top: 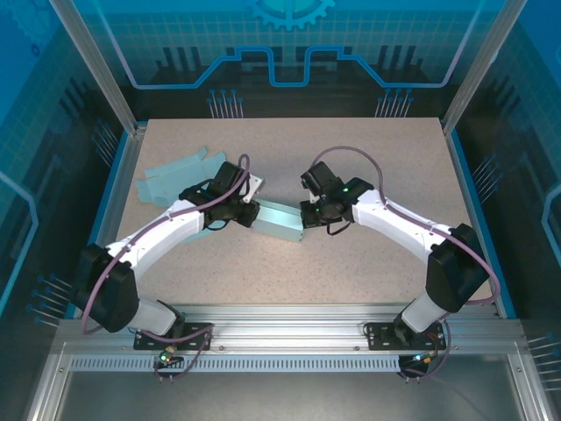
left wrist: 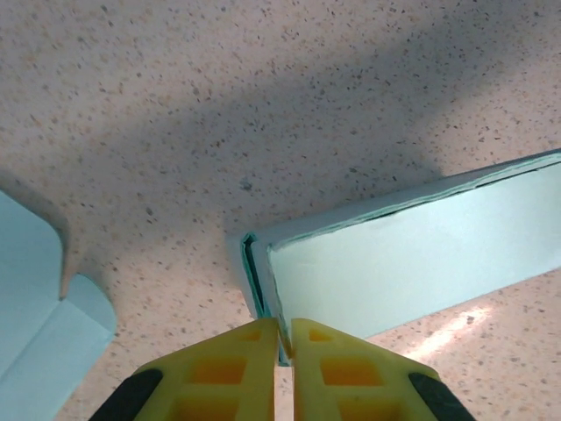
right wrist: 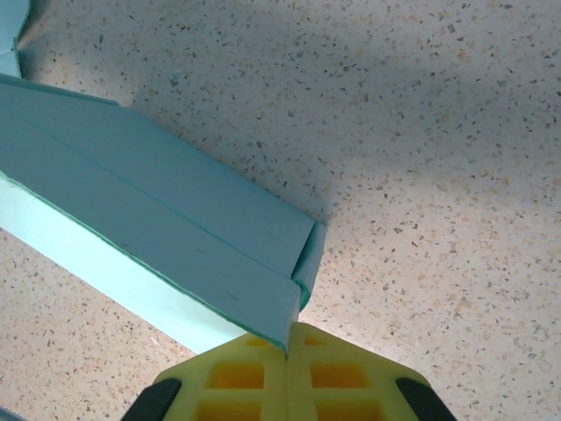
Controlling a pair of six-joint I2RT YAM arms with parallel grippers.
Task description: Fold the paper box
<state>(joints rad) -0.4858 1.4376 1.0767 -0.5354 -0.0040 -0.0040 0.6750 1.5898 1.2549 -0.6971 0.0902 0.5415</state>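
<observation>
Reaching the box (top: 279,224) from both ends, your left end effector (left wrist: 285,333) is slightly open around a box edge and your right end effector (right wrist: 287,346) is clamped on one. You'll find it mid bench (top: 368,167), with sheets (top: 171,180) near the left edge.

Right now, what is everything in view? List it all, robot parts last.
box: one, light teal, partly folded, mid-table between the claws
blank: at least one, light teal, flat, rear left of the table
table: one, speckled beige, under everything
rail: one, silver, along the near edge, carrying the arm bases
left arm: one, white and black, reaching in from the near left
right arm: one, white and black, reaching in from the near right
left claw: one, yellow, slightly open at one end of the box
right claw: one, yellow, shut on the other end
</observation>
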